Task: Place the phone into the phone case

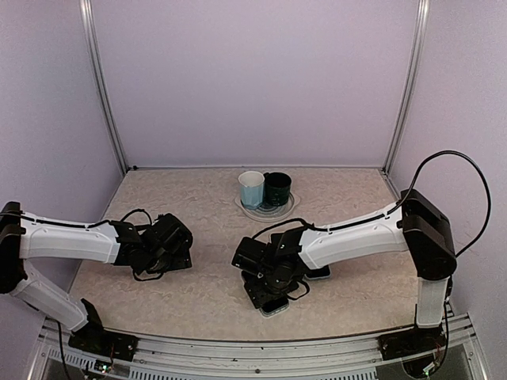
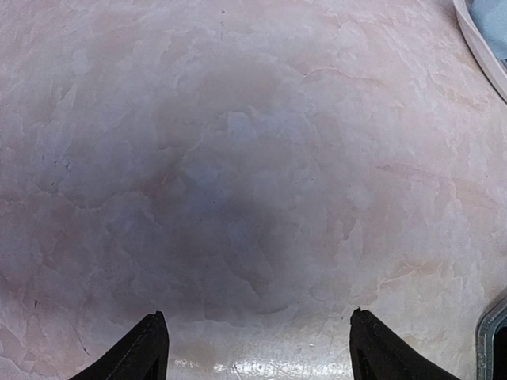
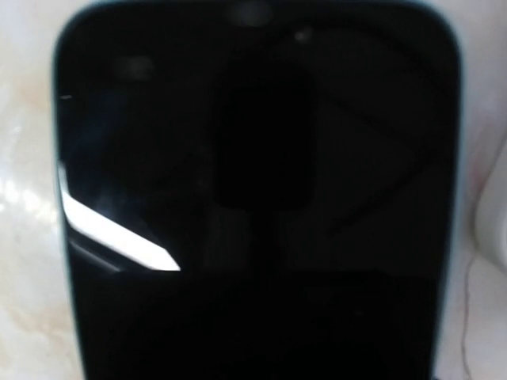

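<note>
The phone [image 3: 253,190] lies flat on the table with its black screen up and fills the right wrist view. A thin pale blue-grey rim runs round it; I cannot tell whether that rim is the phone case. In the top view my right gripper [image 1: 268,285] sits low right over the phone [image 1: 275,307], whose near end sticks out below it. Its fingers are lost against the dark screen. A second flat dark thing with a pale edge [image 1: 321,274] lies half hidden under the right forearm. My left gripper [image 2: 257,344] hovers open over bare table, at the left [image 1: 170,247].
A white plate [image 1: 245,209] at the back middle carries a pale blue cup [image 1: 251,188] and a dark green cup [image 1: 277,188]; its rim [image 2: 479,39] shows in the left wrist view. A grey-rimmed edge [image 2: 493,340] pokes in at that view's lower right. Purple walls enclose the table.
</note>
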Available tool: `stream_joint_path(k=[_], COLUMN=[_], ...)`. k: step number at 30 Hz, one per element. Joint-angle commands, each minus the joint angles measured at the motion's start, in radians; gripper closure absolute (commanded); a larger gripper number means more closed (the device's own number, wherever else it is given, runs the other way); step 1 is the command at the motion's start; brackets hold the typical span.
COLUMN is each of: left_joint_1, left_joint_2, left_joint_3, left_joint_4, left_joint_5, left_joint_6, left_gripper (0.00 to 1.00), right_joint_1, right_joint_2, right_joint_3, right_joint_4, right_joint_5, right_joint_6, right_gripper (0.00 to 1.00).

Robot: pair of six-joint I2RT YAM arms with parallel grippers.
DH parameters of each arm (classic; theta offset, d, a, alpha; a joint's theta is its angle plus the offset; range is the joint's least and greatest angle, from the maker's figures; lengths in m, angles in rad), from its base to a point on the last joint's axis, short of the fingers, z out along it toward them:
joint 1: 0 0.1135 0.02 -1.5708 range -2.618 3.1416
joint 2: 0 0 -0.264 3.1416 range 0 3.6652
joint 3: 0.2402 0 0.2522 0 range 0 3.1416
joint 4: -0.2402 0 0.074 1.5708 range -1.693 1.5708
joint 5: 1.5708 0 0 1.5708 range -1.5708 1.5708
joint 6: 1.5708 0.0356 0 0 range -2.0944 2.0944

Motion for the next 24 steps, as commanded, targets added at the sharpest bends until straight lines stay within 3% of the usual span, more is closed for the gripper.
stream_joint_path(k=[1, 12, 15, 19, 24], left_joint_1=[-0.033, -0.13, -0.122, -0.124, -0.118], left_joint_2=[0.015, 0.112, 0.082, 0.034, 0.128], left_joint_3=[0.038, 0.108, 0.067, -0.026, -0.055], left_joint_4=[0.032, 0.158, 0.295, 0.538, 0.681], left_joint_5=[0.011, 0.082, 0.168, 0.266, 0.353], left_joint_6=[0.005, 0.048, 0.073, 0.068, -0.012], left_gripper=[0.22, 0.21, 0.19, 0.09, 0.03], right_joint_1=[0.002, 0.002, 0.002, -0.001, -0.007], right_joint_2=[0.027, -0.053, -0.103, -0.118, -0.127], right_joint_3=[-0.03, -0.073, -0.13, -0.167, -0.193], right_joint_4=[0.024, 0.103, 0.191, 0.259, 0.31], right_joint_5=[-0.003, 0.048, 0.055, 0.066, 0.081], right_joint_6=[-0.013, -0.025, -0.037, -0.047, -0.057], right_gripper=[0.41, 0.5, 0.52, 0.53, 0.54])
